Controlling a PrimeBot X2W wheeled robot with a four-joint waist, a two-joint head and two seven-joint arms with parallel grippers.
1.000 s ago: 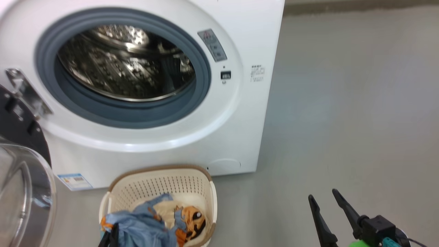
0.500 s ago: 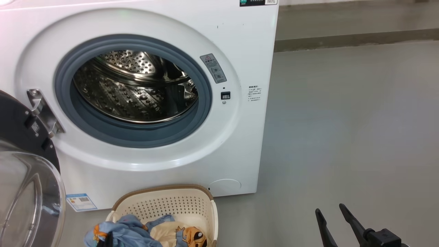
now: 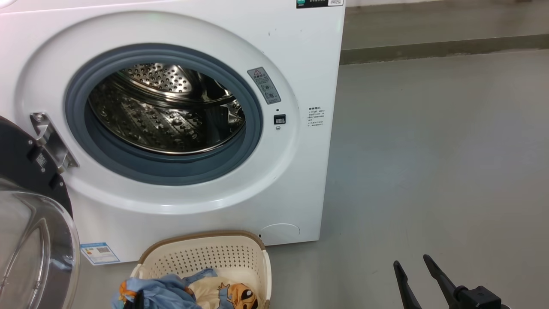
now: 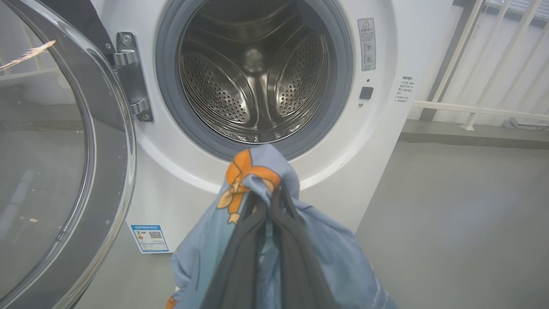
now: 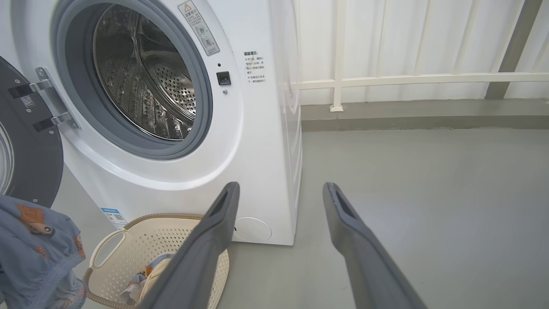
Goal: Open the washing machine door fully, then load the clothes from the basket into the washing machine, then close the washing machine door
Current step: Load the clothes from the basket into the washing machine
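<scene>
Left gripper (image 4: 269, 195) clamped on light blue cartoon-print fabric (image 4: 330, 244), hanging before open steel drum (image 4: 253, 73) of white washing machine (image 4: 381, 141). Fabric soft, light, limp: pinch bunched fold. Right gripper (image 5: 281, 185) wide, empty, at right.

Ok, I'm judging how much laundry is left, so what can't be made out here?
Head view: the bottom edge cuts the basket, so its contents are partly unseen.
Left wrist view: the clothes wrap the tips of the left gripper.
Head view: the blue label has print too small to read.
</scene>
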